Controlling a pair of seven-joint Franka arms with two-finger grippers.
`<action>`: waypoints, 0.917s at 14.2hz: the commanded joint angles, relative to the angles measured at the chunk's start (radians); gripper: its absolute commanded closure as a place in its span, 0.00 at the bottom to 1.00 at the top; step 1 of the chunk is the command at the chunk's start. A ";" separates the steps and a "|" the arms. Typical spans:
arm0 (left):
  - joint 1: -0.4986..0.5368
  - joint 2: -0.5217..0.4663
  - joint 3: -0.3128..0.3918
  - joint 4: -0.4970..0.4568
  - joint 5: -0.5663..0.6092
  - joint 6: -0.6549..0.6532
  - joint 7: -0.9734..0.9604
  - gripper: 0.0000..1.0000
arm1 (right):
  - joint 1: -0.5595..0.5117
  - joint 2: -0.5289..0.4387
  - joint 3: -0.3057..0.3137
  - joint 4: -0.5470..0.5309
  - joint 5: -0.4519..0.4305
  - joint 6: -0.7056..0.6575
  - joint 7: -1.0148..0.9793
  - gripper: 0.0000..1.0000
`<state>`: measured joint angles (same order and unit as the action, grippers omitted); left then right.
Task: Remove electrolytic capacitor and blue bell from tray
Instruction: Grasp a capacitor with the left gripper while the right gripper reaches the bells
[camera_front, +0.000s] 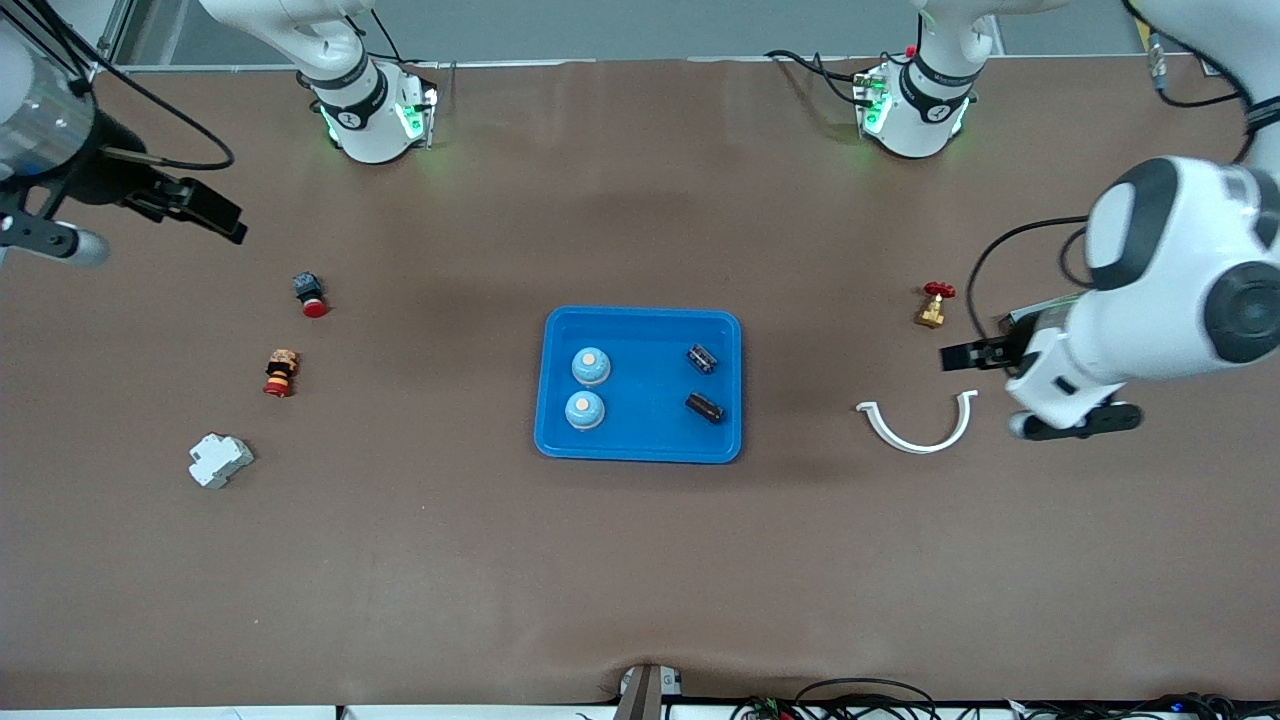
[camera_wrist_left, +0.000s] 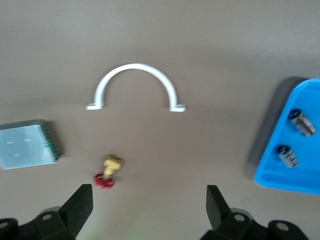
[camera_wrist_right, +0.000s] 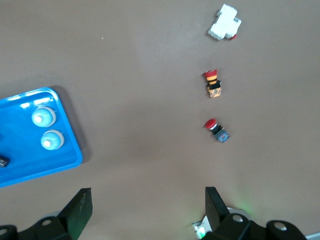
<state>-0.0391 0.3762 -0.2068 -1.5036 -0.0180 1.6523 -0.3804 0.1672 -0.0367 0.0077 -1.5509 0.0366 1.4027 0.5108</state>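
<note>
Front view: two pale-blue bells (camera_front: 589, 387) and two dark capacitors (camera_front: 703, 383) lie in the blue tray (camera_front: 640, 450) mid-table; a white clamp (camera_front: 917, 428) and brass valve (camera_front: 934, 305) lie toward the left arm's end; left gripper (camera_wrist_left: 147, 207) and right gripper (camera_wrist_right: 145, 207) hang spread wide, empty.

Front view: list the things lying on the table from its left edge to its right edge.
White breaker → orange-and-red switch → red pushbutton → blue tray → white half-ring clamp → brass valve.
</note>
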 joint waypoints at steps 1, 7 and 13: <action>-0.074 0.039 0.004 0.008 -0.054 0.073 -0.157 0.00 | 0.070 -0.005 -0.008 0.009 0.009 -0.010 0.132 0.00; -0.232 0.073 0.004 -0.107 -0.053 0.245 -0.475 0.00 | 0.230 0.026 -0.008 0.003 0.016 0.050 0.337 0.00; -0.343 0.125 0.006 -0.181 -0.048 0.391 -0.725 0.00 | 0.294 0.127 -0.008 0.015 0.040 0.107 0.341 0.00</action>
<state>-0.3554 0.5018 -0.2089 -1.6584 -0.0575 2.0123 -1.0485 0.4503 0.0457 0.0106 -1.5562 0.0551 1.5015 0.8517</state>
